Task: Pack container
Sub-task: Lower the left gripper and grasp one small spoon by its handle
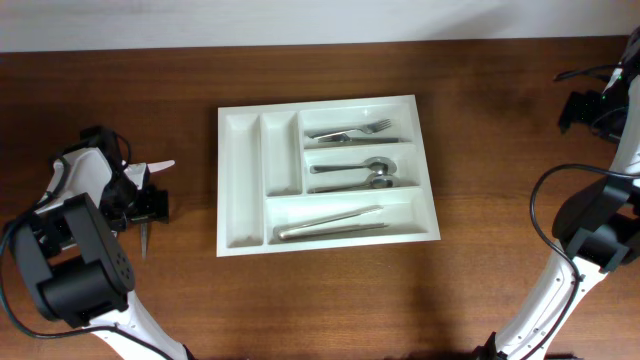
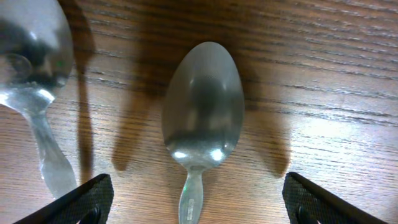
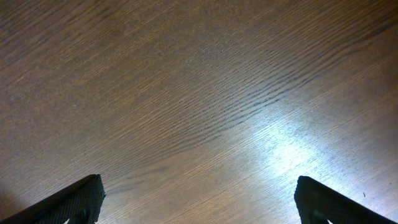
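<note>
Spoon (image 2: 202, 106) lies lengthwise, handle toward frame bottom, between wide-open left end effector (image 2: 198, 202). Tray (image 1: 240, 190) sits mid-frame overhead, to its right; left arm nearer. Right end effector (image 3: 199, 202) also wide, over worktop (image 3: 186, 93).

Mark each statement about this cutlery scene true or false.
1. The two narrow compartments of the cutlery tray are empty. True.
2. The forks lie in the bottom wide compartment. False: they lie in the top one.
3. The left gripper is open over a spoon lying on the table. True.
4. The right gripper holds a knife. False: it is open, with only bare wood below.
</note>
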